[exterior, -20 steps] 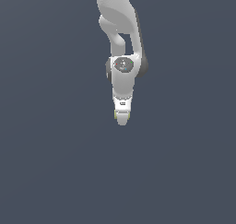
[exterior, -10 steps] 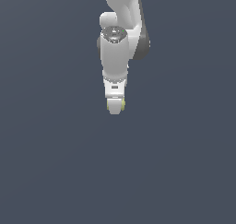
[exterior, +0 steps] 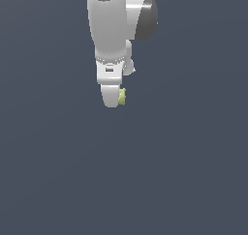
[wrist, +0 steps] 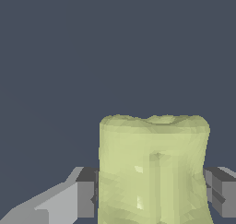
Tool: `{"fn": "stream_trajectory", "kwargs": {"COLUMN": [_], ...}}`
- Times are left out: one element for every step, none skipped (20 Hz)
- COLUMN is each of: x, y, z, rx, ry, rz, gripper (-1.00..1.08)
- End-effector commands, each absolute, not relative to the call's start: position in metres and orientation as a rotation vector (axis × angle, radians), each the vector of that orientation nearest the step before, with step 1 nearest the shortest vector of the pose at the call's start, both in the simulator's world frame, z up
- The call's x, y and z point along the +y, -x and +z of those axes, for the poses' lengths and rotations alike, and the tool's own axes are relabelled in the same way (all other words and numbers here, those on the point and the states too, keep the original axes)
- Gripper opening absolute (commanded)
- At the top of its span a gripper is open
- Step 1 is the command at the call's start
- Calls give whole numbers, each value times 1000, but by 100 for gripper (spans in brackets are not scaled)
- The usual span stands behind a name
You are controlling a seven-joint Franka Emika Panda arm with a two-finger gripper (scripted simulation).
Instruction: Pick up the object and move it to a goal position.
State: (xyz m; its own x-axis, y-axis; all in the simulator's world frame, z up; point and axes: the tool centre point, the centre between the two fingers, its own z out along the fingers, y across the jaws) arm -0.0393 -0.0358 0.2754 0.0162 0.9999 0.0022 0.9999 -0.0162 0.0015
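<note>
Raised since earlier, fingers (wrist: 85, 197) apparently clamp the object (wrist: 153, 170).

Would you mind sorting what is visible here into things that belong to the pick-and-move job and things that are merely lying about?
Belongs to the job:
- the yellow-green object, clamped between the fingers
- the gripper holding it

Just lying about:
- nothing else shows; only the plain grey surface is in view

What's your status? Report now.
End effector shut on yellow-green lump. Lump between the fingers, both sides. Nothing in the way.
</note>
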Motion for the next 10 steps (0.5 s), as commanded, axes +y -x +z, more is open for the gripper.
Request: {"fn": "stream_trajectory", "kwargs": {"x": [-40,-42,-43,-44,-45,-46,-46,-47,-47,-47], "y": [37,37,36,35,35,34,34,33,33,33], "z": [289,293,297,300,302,304,306,307,307,308], "rx": [-2202,-2202,-2202,-2202,-2202,-2202,-2201,-2201,-2201,-2201], "ry": [2239,2239,2239,2239,2240,2240,2241,2241,2241,2241], "rz": [-2,-2,-2,-2,-1,-1,-1,-1,-1,-1], "gripper": [-100,-100,-100,-100,-100,-100,-100,-100,-100,-100]}}
